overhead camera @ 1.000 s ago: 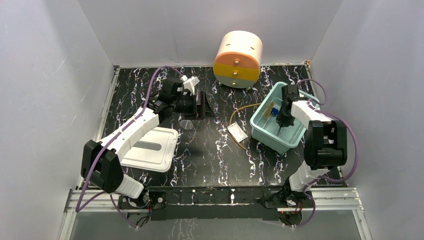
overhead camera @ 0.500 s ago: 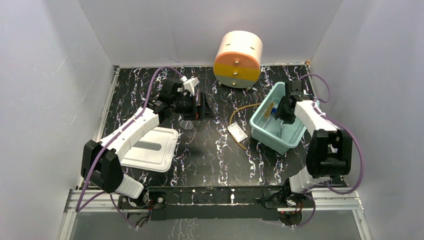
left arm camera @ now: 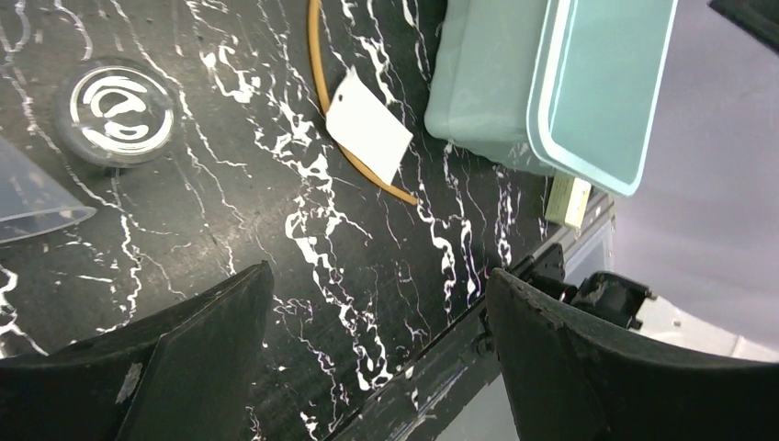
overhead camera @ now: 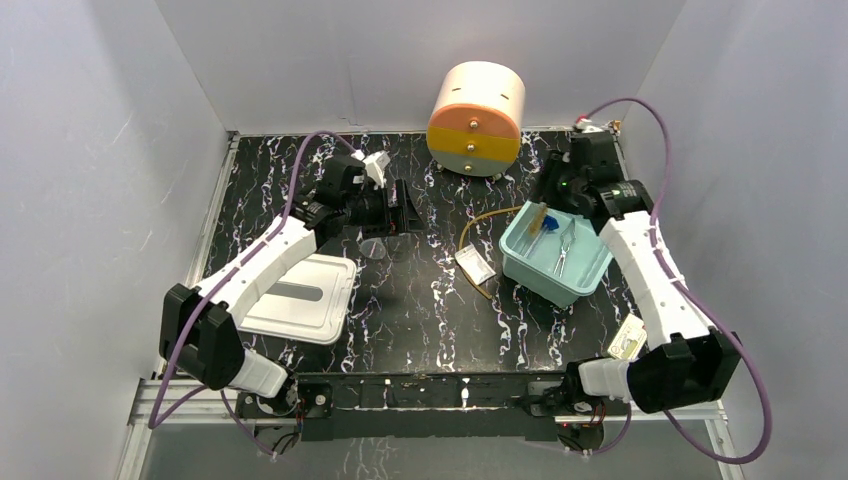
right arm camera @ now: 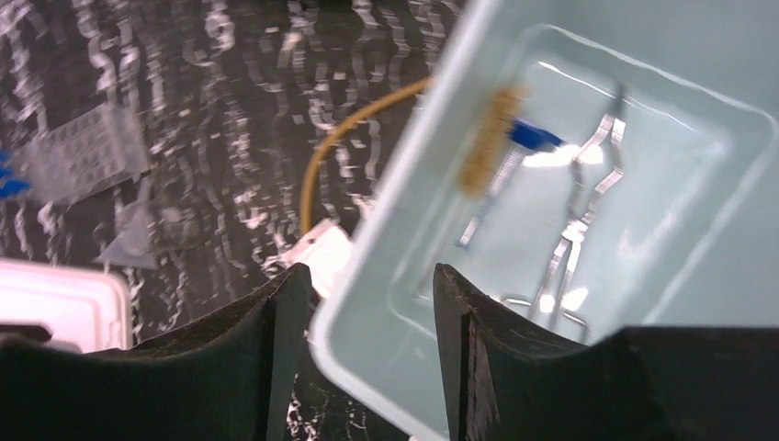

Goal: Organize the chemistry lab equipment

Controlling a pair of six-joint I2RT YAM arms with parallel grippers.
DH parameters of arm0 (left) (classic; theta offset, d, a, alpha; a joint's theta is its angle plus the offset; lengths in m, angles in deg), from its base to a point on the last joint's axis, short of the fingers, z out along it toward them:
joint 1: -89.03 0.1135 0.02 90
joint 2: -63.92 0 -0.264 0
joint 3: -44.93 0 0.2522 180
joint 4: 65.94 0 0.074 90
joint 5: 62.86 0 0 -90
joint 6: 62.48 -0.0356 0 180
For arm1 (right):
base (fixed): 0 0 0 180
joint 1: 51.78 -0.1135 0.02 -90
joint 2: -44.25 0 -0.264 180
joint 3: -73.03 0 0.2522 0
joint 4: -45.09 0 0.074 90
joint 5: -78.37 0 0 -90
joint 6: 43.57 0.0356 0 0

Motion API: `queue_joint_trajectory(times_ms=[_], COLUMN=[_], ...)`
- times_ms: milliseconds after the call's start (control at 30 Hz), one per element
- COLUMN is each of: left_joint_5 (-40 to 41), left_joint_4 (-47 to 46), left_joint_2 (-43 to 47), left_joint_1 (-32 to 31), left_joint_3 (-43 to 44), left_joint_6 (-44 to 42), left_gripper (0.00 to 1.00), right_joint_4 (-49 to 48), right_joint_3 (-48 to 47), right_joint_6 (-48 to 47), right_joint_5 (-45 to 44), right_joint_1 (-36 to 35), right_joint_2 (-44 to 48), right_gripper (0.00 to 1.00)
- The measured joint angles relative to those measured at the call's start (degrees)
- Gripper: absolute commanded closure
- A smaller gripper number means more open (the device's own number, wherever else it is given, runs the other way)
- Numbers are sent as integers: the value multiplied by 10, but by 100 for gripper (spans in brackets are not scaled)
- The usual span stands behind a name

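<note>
A teal bin point(overhead camera: 590, 268) holds metal scissors point(overhead camera: 563, 250), a wooden-handled brush point(overhead camera: 537, 218) and a blue-capped tube point(overhead camera: 551, 226); all three show in the right wrist view, the scissors point(right arm camera: 577, 234), the brush point(right arm camera: 485, 147), the tube point(right arm camera: 535, 138). My right gripper point(overhead camera: 550, 192) is open and empty above the bin's far corner point(right arm camera: 371, 271). Tan tubing point(overhead camera: 478, 222) and a small clear bag point(overhead camera: 474, 266) lie left of the bin. My left gripper point(overhead camera: 400, 212) is open and empty point(left arm camera: 378, 276), by the clear grid rack point(right arm camera: 83, 152). A clear funnel point(overhead camera: 373, 248) lies near it.
A cream-and-orange drawer unit point(overhead camera: 477, 118) stands at the back. A white lid point(overhead camera: 300, 295) lies at the left under the left arm. A small card box point(overhead camera: 628, 338) lies near the right arm's base. A round clear disc point(left arm camera: 115, 110) sits beside the funnel cone point(left arm camera: 37, 197).
My right gripper has risen out of the teal bin and swung to its far side. The scissors now lie uncovered in the bin. The left arm has barely moved.
</note>
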Motion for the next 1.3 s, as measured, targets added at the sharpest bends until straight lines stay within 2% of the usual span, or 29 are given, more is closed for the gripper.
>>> queue_joint_trajectory(times_ms=[200,400,600,800,1033,1300], left_joint_5=[87,174,226,246,249,252], left_joint_4=[16,35,52,66,74,74], left_joint_2=[32,81,128,144,147,148], left_joint_1=[0,5,41,82,84,84], left_joint_3=[-1,-15,-44,-59,-70,-74], left_joint_6=[36,68,108,132,139,138], left_gripper=[18,24,25,25,25,25], right_joint_4=[-11,-3,20,69,103,109], right_joint_3=[-54,-100,-147,-158,-174,-192], right_joint_6=[-8,-12,-7,22,37,42], right_joint_5=[-31,-101,-159,-198,-228,-219], right_joint_1=[-163,-271,-340,-359,-359,-361], right_joint_2=[-39,-154,-267,-357,-424,-481], right_gripper=[39,38,38,38,37,32])
